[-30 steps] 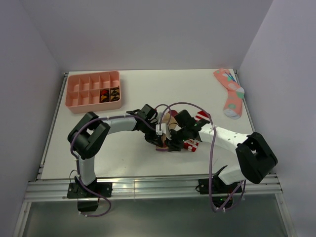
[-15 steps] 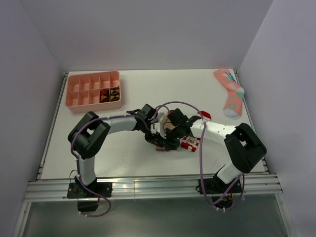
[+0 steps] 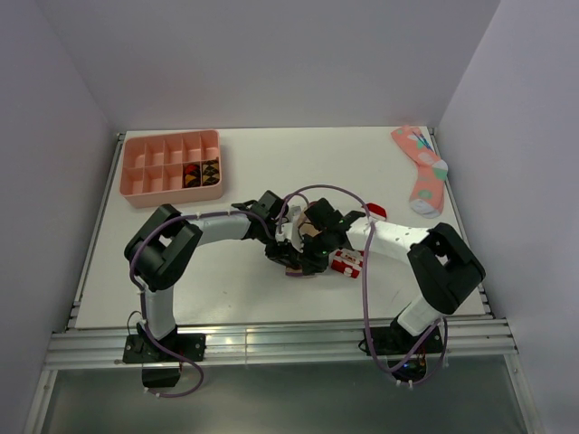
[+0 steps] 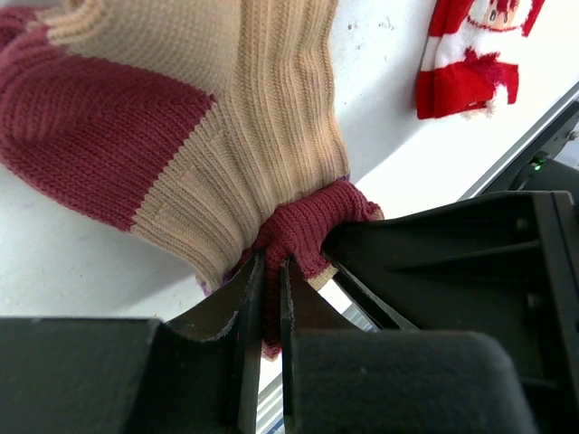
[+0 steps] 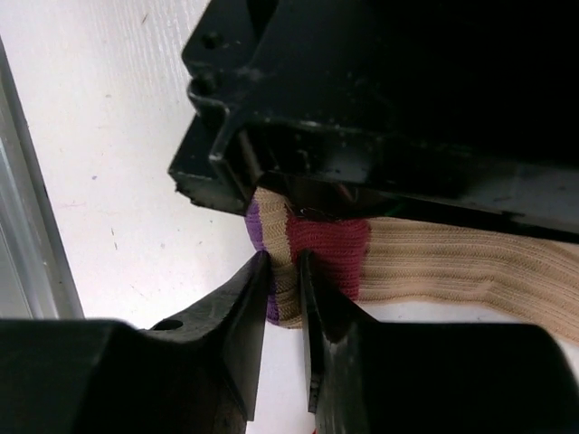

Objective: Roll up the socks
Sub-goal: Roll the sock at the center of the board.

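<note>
Tan sock (image 4: 262,108) is pinched by left tool (image 4: 270,271) and right tool (image 5: 285,268).

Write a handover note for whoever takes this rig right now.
Left hand: shut on the tan sock, pinching its dark red fabric.
Right hand: shut on the same sock's cuff end, hard up against the left hand.
Striped sock: loose on the table beside both hands.
Done: two finished rolls in the pink tray.
Left: roll both socks.

Overhead view from behind, facing down, wrist views close-up, sharing tan sock (image 4: 271,117)
</note>
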`<state>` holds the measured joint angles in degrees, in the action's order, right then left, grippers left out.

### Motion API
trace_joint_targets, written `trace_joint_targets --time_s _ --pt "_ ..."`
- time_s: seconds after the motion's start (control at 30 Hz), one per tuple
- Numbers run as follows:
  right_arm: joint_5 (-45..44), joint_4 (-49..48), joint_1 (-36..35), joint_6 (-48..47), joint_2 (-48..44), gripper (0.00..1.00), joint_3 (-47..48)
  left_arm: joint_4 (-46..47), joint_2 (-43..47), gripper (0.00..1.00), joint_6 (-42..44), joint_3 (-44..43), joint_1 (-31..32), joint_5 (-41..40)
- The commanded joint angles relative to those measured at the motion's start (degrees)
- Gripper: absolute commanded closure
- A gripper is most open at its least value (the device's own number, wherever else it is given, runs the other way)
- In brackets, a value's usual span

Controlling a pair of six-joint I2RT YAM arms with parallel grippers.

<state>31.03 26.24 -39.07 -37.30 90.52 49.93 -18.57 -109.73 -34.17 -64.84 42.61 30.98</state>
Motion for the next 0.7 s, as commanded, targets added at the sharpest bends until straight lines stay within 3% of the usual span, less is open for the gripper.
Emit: trace_joint_targets --time_s 0.0,0.4,0.67 --pt "-4.04 2.94 -0.39 2.84 2.47 0.74 0.16 -0.86 -1.36 0.92 -0.88 2.61 0.98 -2.77" --pt "4.21 9.26 4.26 3.02 7.38 0.81 4.47 12.67 2.07 0.78 -9.23 9.82 0.98 -5.05" --pt "11.15 16.99 9.53 3.02 13.01 0.82 12.45 17.16 2.33 0.78 -10.39 12.37 1.77 -8.91"
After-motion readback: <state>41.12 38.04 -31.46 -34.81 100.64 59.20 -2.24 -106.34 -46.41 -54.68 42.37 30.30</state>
